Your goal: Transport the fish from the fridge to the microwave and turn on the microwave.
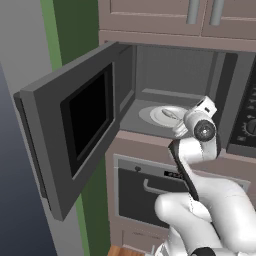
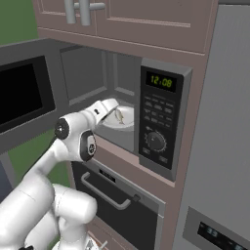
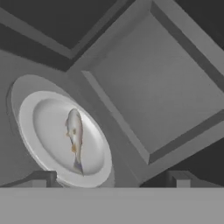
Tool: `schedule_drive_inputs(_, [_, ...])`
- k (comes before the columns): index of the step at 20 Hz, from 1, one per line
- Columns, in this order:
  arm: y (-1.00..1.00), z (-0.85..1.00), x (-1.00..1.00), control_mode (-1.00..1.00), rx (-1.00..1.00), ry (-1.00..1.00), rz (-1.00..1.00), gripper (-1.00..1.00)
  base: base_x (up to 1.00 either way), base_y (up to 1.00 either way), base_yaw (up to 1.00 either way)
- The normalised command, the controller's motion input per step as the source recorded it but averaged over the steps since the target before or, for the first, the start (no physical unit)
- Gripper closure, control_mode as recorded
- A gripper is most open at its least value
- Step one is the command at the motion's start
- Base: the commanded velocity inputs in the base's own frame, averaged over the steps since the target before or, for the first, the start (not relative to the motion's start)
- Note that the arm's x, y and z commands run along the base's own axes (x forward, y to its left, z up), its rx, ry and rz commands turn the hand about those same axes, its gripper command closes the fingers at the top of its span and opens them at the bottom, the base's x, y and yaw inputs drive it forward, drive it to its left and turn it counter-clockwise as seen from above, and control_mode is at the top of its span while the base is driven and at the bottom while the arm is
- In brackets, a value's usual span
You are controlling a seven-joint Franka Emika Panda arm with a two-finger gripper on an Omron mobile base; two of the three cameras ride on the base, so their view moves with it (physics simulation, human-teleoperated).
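The microwave (image 1: 145,75) stands open, its door (image 1: 75,130) swung out to the left. On the white round plate (image 3: 46,127) inside lies the fish (image 3: 74,140), pale tan-grey and slender; it also shows as the fish (image 1: 170,114) and the fish (image 2: 118,115). My gripper (image 3: 109,178) is open at the mouth of the cavity, just short of the plate. Its fingertips (image 3: 41,177) are wide apart with nothing between them. The keypad panel (image 2: 158,122) with green clock digits and a round dial sits right of the cavity. The fridge (image 2: 229,122) is the tall grey front to the right.
A dark oven (image 2: 112,205) with a horizontal bar handle (image 1: 152,187) sits right below the microwave. Pinkish cabinets (image 2: 146,19) hang above. The open door juts out into the room on the left, beside a green wall (image 1: 75,25).
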Motion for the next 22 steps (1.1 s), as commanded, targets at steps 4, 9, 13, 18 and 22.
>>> schedule_drive_inputs(4, [0.14,0.08,-0.47,-1.00,-0.18,0.00,0.00,-1.00,0.00,0.00,0.00])
schedule_drive_inputs(9, [0.16,0.20,-0.52,-1.00,-0.15,0.00,0.00,-1.00,0.00,0.00,0.00])
schedule_drive_inputs(13, [0.10,0.30,-0.53,-1.00,-0.03,0.01,-0.06,-1.00,0.00,0.00,0.00])
schedule_drive_inputs(18, [0.18,0.50,-0.52,-1.00,0.00,0.12,-0.12,-1.00,0.00,0.00,0.00])
schedule_drive_inputs(22, [0.06,0.12,-0.64,-1.00,0.00,0.13,-0.15,-1.00,0.00,0.00,0.00])
